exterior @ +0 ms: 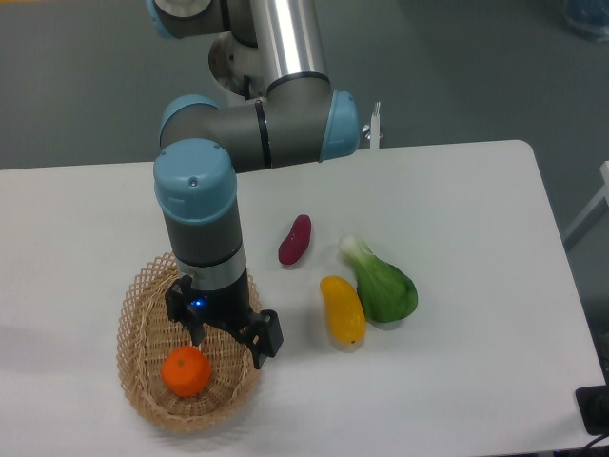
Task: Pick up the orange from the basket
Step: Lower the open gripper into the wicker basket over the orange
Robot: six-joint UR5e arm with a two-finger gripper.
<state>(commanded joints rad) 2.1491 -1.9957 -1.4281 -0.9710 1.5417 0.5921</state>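
Observation:
The orange (pixel 186 371) is small, round and bright, and lies on the woven bottom of the tan wicker basket (pixel 135 300) at the front left of the table. My gripper (pixel 228 340) hangs high over the basket, pointing down, just behind and to the right of the orange. Its black fingers (pixel 266 338) stand apart with nothing between them, so it is open. The finger nearer the orange ends well above the fruit's top and does not touch it.
Right of the basket lie a purple sweet potato (pixel 295 240), an elongated yellow squash (pixel 343 310) and a green bok choy (pixel 383 285). The arm's elbow (pixel 262 129) reaches over the table's back left. A dark object (pixel 595 409) sits at the table's front right corner.

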